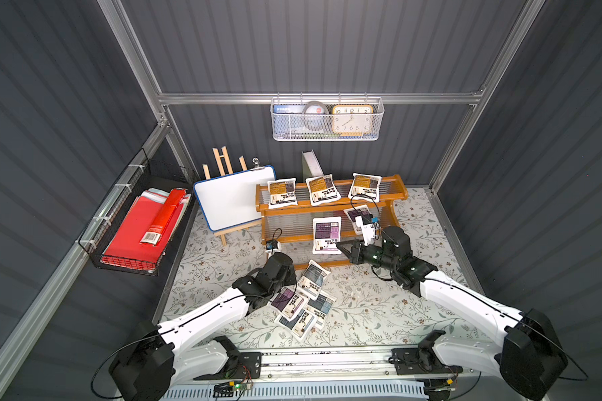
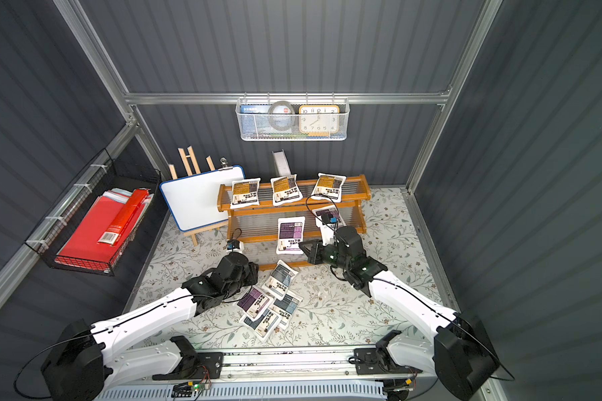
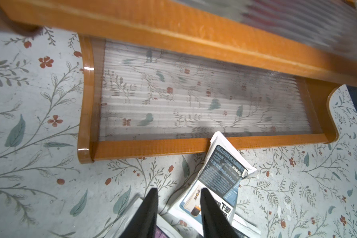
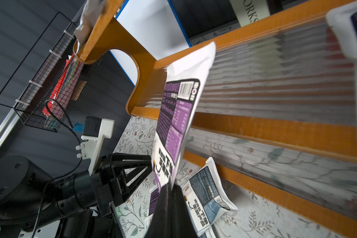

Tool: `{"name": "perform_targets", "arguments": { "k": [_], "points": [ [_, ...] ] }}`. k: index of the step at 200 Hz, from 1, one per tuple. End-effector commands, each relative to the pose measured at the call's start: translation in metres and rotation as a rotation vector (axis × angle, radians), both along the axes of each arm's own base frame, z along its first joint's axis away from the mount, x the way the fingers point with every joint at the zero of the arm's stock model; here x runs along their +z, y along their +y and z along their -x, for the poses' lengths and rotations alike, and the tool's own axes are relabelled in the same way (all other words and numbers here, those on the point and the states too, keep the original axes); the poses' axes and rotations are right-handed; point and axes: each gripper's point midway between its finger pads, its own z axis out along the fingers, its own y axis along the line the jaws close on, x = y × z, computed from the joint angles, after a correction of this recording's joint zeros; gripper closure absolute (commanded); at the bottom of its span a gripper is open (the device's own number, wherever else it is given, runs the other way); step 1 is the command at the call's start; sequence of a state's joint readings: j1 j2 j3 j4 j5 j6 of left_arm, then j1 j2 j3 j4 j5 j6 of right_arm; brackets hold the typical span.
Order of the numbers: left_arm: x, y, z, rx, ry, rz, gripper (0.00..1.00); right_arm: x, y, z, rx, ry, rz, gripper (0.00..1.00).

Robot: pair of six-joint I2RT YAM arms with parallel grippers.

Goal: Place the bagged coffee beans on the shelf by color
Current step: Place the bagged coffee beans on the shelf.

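right gripper (image 4: pixel 170 185) clamps a purple pouch (image 4: pixel 176 115) before the shelf (image 1: pixel 395 189); left gripper (image 3: pixel 179 191) hangs parted over loose pouches (image 1: pixel 301 305). whiteboard (image 1: pixel 232 199) stands beside the shelf; floral mat (image 1: pixel 379 312), grey ribbed walls (image 1: pixel 327 45).

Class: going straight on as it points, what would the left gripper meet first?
Probably the grey-blue pouch just ahead of the left gripper, its far corner against the front rail of the shelf; depth is hard to judge.
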State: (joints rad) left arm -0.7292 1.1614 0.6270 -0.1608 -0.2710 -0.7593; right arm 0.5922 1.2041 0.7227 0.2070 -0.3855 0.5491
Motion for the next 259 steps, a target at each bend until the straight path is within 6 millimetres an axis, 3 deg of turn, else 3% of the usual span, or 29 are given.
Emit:
{"name": "perform_targets", "arguments": {
  "k": [1,92,159,178,218,238,259],
  "points": [
    [-0.016,0.0,0.0,-0.029,0.032,-0.015,0.62,0.01,-0.005,-0.016,-0.061,-0.032,-0.05,1.0],
    [-0.021,-0.007,-0.006,-0.043,0.041,-0.014,0.63,-0.003,-0.005,-0.059,-0.156,-0.004,-0.069,1.0],
    [-0.015,-0.008,-0.006,-0.052,0.038,-0.012,0.63,0.004,-0.003,-0.08,-0.178,-0.016,-0.07,1.0],
    [-0.014,-0.01,-0.006,-0.055,0.037,-0.008,0.63,0.008,0.0,-0.078,-0.159,-0.011,-0.075,0.8],
    [-0.014,-0.014,-0.008,-0.067,0.045,-0.003,0.62,0.011,-0.013,-0.074,-0.209,-0.004,-0.038,0.55],
    [-0.013,-0.016,-0.009,-0.07,0.043,0.001,0.62,0.014,-0.029,-0.076,-0.292,-0.022,0.006,0.46],
    [-0.01,-0.017,-0.011,-0.068,0.035,0.006,0.62,0.019,-0.046,-0.072,-0.358,-0.043,0.04,0.44]
  ]
}}
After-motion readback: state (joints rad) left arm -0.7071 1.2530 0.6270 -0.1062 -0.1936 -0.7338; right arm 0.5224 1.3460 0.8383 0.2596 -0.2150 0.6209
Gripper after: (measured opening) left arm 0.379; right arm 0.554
